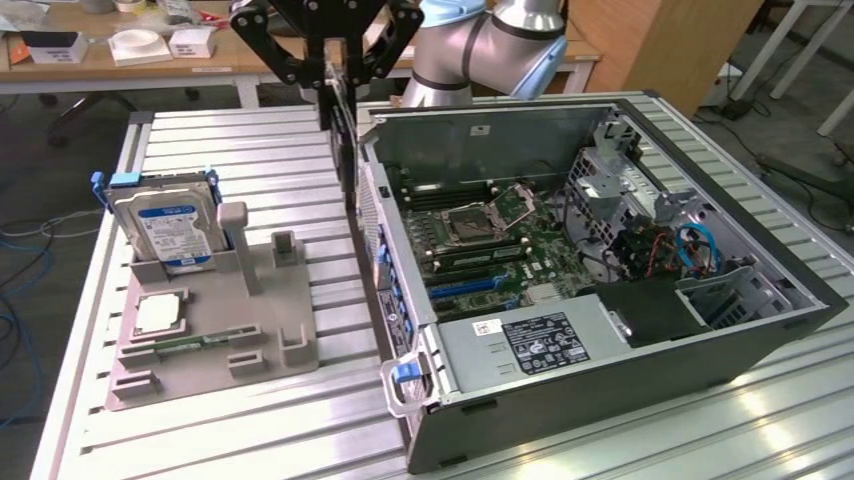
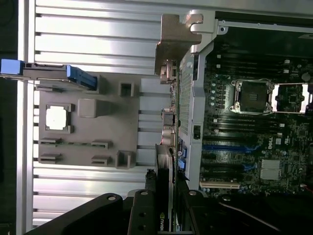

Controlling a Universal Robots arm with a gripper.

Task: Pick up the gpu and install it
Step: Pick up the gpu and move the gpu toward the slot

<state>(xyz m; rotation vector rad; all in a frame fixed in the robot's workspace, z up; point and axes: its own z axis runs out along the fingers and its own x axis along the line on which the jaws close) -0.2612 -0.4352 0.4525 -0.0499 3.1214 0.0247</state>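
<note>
Gripper point(image 1: 334, 85) is closed on the gpu point(image 1: 343, 150), clamping the card by its upper edge so that it hangs upright and edge-on, clear of the table point(image 1: 214, 140), just beside the outer wall of the computer case point(image 1: 601, 400) on the side facing the grey tray point(image 1: 214, 340); the hard drive point(image 1: 167, 225) and the chip point(image 1: 158, 312) sit untouched in that tray. The step in hand is judged to be the carry toward the slot; doing it well calls for keeping the card vertical, lifting its lower edge over the rim of the wall, and holding its length parallel to the blue slots point(image 2: 225, 147) with the silver bracket point(image 2: 177, 44) toward the rear of the case; a tilted card is likely to catch the rim or miss the slot. The exterior view gives the height of the card above the table and the case; the wrist view looks along the card past the gripper point(image 2: 166, 183), giving its sideways offset from the slots and the motherboard point(image 2: 254, 127).
</note>
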